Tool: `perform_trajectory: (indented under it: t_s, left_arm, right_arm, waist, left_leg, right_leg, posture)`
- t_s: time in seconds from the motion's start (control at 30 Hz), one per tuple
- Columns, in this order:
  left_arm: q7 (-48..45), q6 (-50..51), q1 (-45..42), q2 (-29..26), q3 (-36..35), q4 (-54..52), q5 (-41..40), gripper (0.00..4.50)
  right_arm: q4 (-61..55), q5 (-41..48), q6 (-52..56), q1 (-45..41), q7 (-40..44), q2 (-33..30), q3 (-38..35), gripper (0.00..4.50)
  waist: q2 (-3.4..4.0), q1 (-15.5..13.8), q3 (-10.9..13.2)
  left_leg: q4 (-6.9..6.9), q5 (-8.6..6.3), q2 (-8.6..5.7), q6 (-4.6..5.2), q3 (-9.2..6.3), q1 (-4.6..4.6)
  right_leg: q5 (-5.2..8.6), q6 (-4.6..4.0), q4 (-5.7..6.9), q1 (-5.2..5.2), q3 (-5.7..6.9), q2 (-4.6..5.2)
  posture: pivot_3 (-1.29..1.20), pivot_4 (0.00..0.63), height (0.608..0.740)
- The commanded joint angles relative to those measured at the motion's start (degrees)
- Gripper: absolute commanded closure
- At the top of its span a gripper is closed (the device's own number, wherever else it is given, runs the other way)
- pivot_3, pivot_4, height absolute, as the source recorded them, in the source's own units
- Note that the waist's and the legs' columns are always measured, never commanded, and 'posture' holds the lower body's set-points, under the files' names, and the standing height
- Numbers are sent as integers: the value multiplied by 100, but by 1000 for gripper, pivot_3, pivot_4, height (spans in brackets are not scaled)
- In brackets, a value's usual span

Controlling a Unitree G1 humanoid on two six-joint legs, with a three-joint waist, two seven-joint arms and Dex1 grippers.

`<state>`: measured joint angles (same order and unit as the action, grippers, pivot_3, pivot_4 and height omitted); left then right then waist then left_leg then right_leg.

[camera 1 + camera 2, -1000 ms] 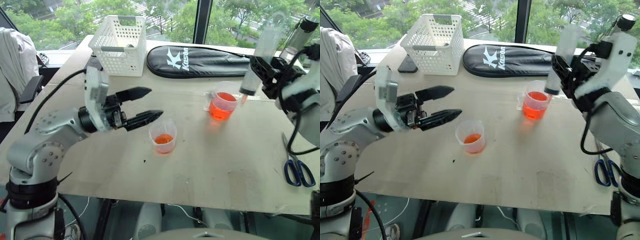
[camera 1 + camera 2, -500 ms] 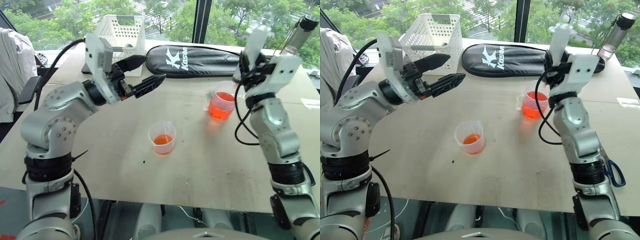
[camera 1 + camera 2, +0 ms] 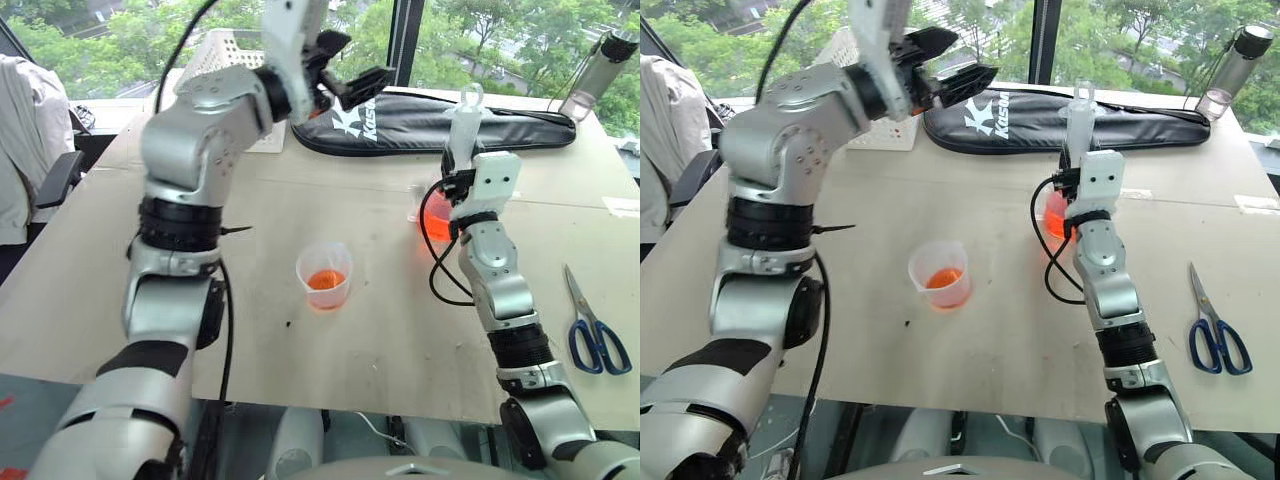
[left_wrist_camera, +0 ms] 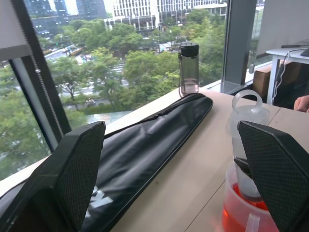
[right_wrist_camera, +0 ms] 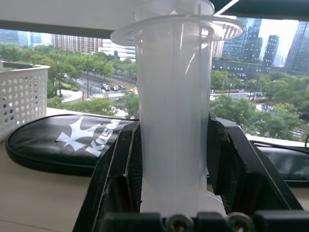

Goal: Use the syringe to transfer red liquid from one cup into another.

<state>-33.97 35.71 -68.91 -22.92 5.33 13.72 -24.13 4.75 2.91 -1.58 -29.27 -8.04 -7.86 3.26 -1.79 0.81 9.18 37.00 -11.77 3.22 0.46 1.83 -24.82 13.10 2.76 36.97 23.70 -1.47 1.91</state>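
Over table (image 3: 250, 330): left gripper (image 3: 352, 62) now higher

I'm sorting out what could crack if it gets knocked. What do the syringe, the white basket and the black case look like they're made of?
The syringe looks like translucent, frosted plastic: its barrel is milky. The basket looks like rigid white moulded plastic, with regular punched holes. The black case seems a soft, faintly glossy synthetic fabric or vinyl with a stitched rim; I can't tell which.
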Motion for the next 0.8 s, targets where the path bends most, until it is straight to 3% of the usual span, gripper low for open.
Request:
perform_trajectory:
  t_s: [0.03,0.37,0.8]
  left_arm:
    - [10,-480,-464,283,116,606,461,0]
    - [-374,-1349,-1240,1183,206,2610,1161,0]
    - [-545,-2342,-1767,1770,180,3903,1682,0]
  right_arm:
    - [-49,-127,-103,2,-68,148,-155,3078]
    - [-207,-358,-165,225,-8,465,-222,3078]
    - [-388,-493,-150,263,172,577,-200,3078]
  waist:
    - [0,13,0]
    - [0,0,0]
    - [-1,4,1]
  left_leg:
    - [-1,0,0,0,-1,0]
    - [-6,0,0,1,0,2]
    - [-6,0,-1,1,-1,2]
  right_leg:
    - [0,0,1,0,0,-1]
    - [1,1,1,0,0,-3]
    - [1,1,0,1,0,-3]
  posture:
    - [0,150,724]
    - [0,150,724]
    - [0,150,724]
